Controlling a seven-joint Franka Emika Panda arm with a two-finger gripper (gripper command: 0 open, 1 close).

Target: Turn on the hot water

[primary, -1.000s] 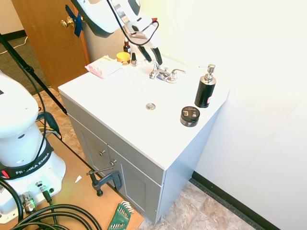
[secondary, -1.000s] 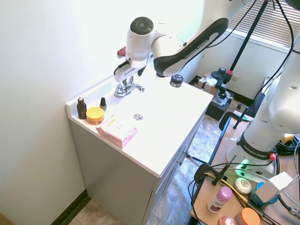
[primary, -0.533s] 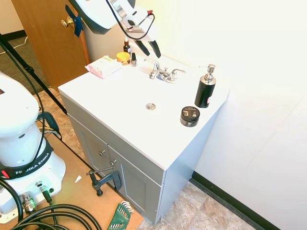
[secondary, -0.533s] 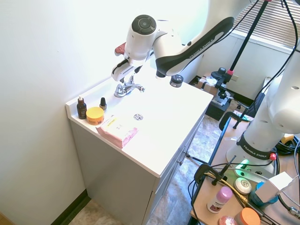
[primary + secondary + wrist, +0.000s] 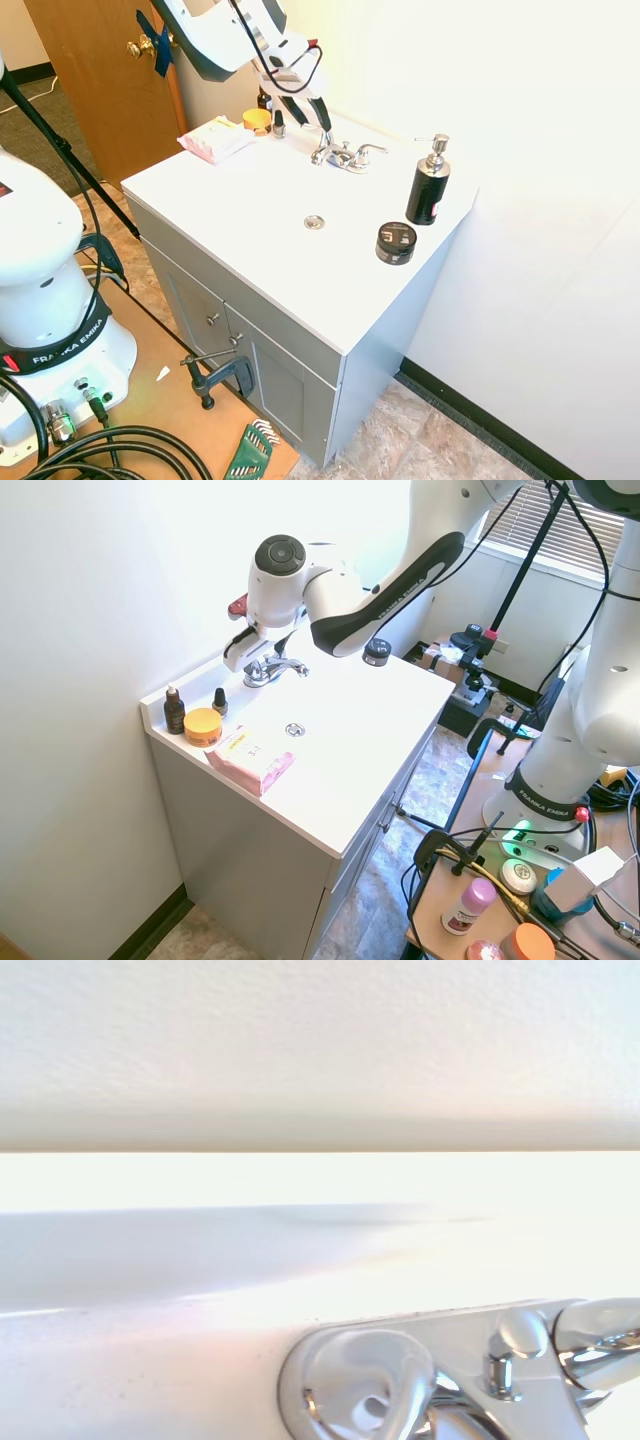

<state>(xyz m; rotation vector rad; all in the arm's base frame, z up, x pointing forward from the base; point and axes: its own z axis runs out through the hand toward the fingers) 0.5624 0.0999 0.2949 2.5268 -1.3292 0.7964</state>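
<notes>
The white vanity top [image 5: 250,215] carries a chrome faucet [image 5: 340,154], black pump bottle [image 5: 428,186], round tin [image 5: 396,242] and pink box [image 5: 215,139].

Black pump bottle [image 5: 428,186] beside round black tin [image 5: 396,243]

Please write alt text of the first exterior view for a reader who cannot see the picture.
A white robot arm reaches down from the upper left, its gripper with open fingers just above the chrome faucet at the back of a white vanity top. A black pump bottle and a round black jar stand to the right.
</notes>
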